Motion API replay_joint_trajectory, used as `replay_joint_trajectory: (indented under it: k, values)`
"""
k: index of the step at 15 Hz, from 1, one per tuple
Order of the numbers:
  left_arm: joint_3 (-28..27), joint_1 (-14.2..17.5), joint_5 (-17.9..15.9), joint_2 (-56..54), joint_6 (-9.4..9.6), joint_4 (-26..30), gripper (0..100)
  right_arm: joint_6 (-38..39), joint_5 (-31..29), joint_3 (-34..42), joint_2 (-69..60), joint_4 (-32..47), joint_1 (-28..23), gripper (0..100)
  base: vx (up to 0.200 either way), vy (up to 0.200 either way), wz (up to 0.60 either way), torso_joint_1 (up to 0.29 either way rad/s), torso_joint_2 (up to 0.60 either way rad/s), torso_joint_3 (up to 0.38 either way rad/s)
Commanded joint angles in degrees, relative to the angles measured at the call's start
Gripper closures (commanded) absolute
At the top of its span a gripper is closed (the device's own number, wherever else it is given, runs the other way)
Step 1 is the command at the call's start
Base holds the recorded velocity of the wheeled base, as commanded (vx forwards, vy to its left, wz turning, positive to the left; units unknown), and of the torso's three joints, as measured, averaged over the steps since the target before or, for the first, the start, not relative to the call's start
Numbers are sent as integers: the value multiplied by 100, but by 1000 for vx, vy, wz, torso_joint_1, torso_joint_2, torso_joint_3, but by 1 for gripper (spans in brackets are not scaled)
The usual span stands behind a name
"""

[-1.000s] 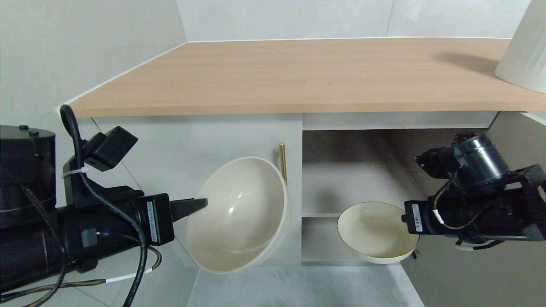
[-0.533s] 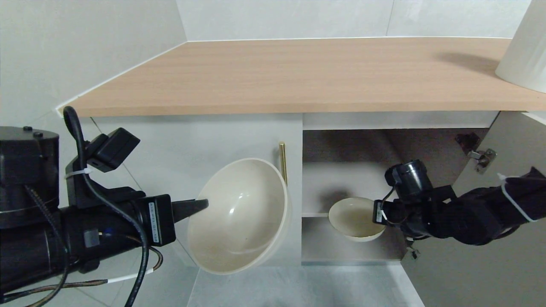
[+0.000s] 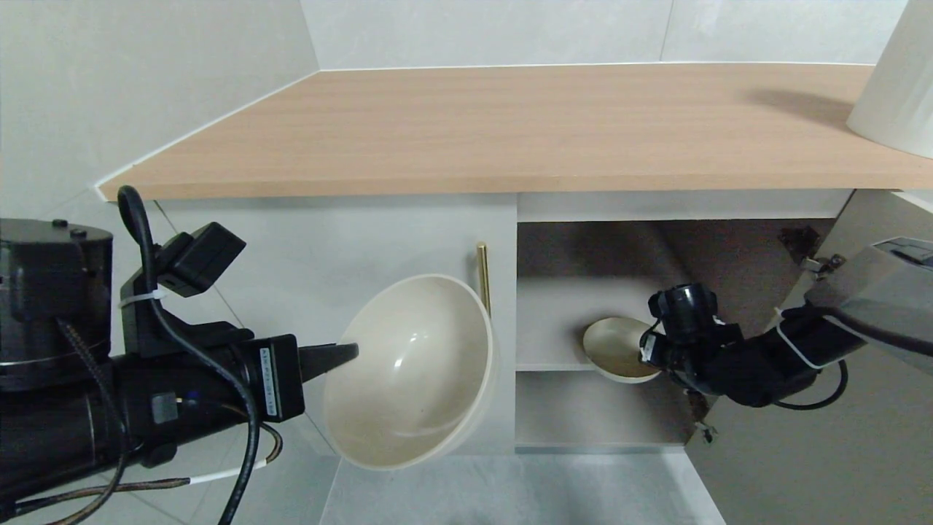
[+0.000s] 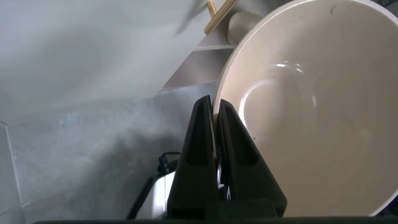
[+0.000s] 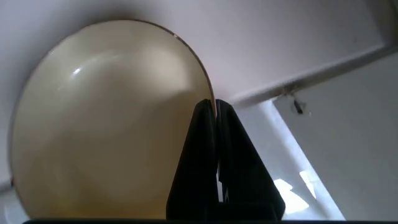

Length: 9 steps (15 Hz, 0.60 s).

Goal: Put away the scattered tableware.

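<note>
Left end effector [image 3: 341,354] pinched shut on large bowl [image 3: 412,379] rim, before cabinet door [image 3: 328,248]; right end effector [image 3: 650,350] clamped on small bowl [image 3: 614,350] rim at cabinet shelf [image 3: 554,321]. Bowls likely ceramic — rigid, slick, breakable — grip rim.

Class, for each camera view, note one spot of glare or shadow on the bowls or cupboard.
Head view: a glint sits inside the large bowl, and the open cupboard is shaded at its back. Left wrist view: a curved highlight in that bowl. Right wrist view: a faint glint inside the small bowl.
</note>
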Motion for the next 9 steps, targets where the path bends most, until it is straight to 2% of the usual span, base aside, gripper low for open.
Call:
replay_joint_trajectory:
  k: [1, 5, 9]
  values:
    - [7, 1, 5, 14, 4, -4, 100, 17, -188, -410, 421, 6, -45, 100, 0, 0, 0, 0, 0, 0]
    - [16, 1, -4, 14, -5, -4, 100, 113, -302, -928, 614, 15, -80, 100, 0, 0, 0, 0, 0, 0]
    - [16, 1, 5, 67, 4, -4, 100, 122, -372, -1139, 737, 23, -133, 100, 0, 0, 0, 0, 0, 0]
